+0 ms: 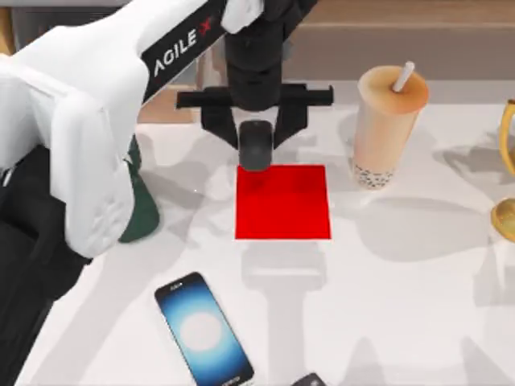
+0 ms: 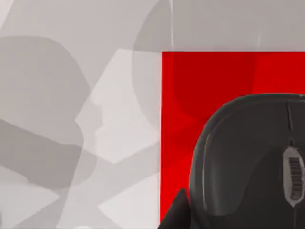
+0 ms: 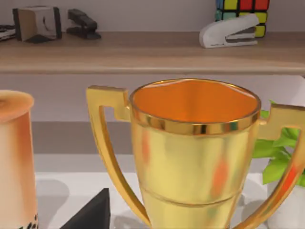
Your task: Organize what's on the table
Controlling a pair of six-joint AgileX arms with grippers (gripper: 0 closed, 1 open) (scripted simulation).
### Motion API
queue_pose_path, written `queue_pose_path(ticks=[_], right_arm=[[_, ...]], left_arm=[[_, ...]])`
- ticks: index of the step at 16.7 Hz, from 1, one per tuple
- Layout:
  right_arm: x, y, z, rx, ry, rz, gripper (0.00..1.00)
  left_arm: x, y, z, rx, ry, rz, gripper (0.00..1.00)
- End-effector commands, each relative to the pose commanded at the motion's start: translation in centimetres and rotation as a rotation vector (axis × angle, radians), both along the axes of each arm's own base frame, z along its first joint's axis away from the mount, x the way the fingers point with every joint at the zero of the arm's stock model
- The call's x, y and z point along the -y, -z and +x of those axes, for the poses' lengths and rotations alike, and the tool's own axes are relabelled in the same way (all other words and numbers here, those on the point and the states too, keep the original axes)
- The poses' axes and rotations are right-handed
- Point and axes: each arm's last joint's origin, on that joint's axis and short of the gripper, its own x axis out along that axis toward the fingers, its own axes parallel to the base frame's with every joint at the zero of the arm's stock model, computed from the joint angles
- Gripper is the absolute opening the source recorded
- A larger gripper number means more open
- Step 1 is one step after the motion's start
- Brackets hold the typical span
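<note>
"AGILE X" lettering reads on the left arm, which reaches in from the top view's left. Left gripper points down, jaws grasping a black computer mouse at the far edge of the red square mat on the white surface. Bubble tea cup right of the mat, smartphone near front, gold trophy at right edge. Right jaws: cannot tell.

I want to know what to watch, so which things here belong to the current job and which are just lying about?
In the job: left gripper, black mouse, red mat, table.
Lying about: bubble tea, phone, gold trophy, white stapler, puzzle cube.
</note>
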Motion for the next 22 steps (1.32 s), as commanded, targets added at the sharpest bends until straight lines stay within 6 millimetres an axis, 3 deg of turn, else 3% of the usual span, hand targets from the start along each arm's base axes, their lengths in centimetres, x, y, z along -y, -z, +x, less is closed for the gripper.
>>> queue_pose_path(ticks=[2,4,15,22], right_arm=[[0.0,0.0,0.0,0.000,0.000,0.000,1.00],[0.0,0.0,0.0,0.000,0.000,0.000,1.00],[0.0,0.0,0.0,0.000,0.000,0.000,1.00],[0.0,0.0,0.0,0.000,0.000,0.000,1.00]], left_arm=[[2.4,3.2,-0.9,-0.051,-0.017,0.017,0.00],[3.6,4.3,-1.4,-0.064,-0.020,0.015,0.00],[2.9,5.3,-2.1,-0.133,-0.012,0.076,0.00],[3.6,5.3,-1.4,-0.064,-0.020,0.015,0.00]])
